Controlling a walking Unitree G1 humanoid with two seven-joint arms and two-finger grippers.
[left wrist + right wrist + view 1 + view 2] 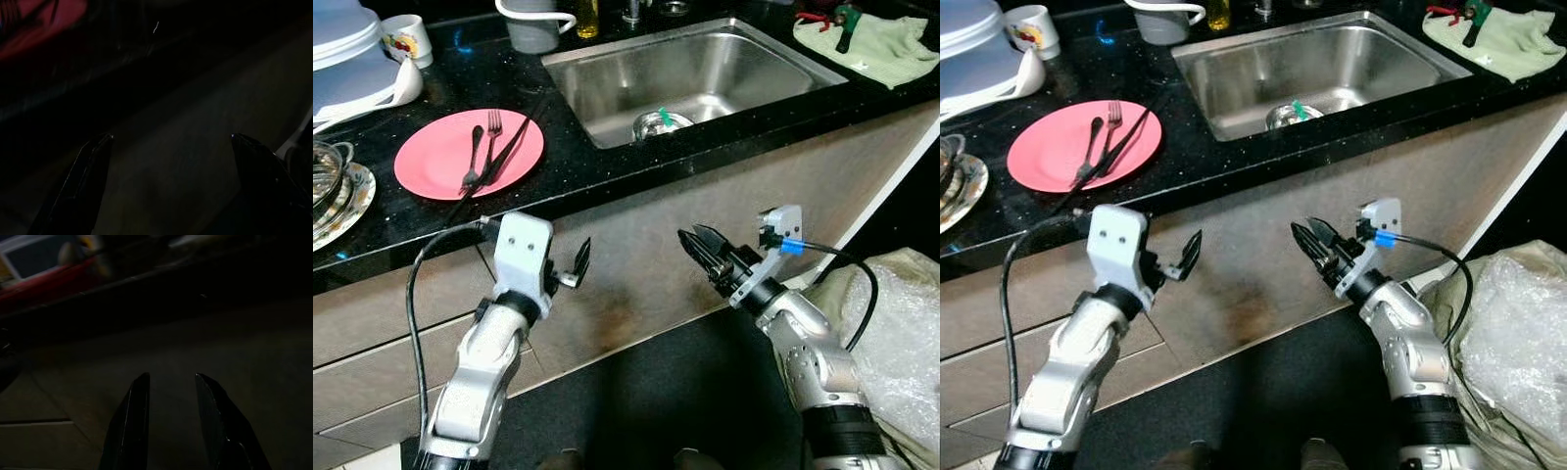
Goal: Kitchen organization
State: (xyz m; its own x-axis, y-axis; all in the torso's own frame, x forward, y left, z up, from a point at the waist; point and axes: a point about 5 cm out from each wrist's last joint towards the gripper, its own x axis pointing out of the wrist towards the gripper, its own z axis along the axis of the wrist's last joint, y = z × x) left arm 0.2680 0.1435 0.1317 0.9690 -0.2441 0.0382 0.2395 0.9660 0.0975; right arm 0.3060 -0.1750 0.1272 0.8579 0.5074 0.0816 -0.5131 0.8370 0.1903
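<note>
A pink plate (431, 171) lies on the black counter (578, 171), left of the steel sink (724, 64). On it rest a dark spoon (473, 157), a fork (492, 132) and a long black utensil (514, 145) that sticks out over the rim. My left gripper (579, 264) hangs open below the counter edge, in front of the cabinet face and under the plate. My right gripper (693, 235) is open too, level with it and below the sink front. Neither holds anything. In the wrist views the left gripper (171, 138) and the right gripper (172, 377) point at the dim cabinet front.
A white mug (408, 39), stacked pale dishes (347, 59) and metal bowls (328, 181) crowd the counter's left. A grey jug (533, 24) stands behind the sink, a green cloth (876, 44) to its right. A plastic bag (901, 323) lies on the floor at right.
</note>
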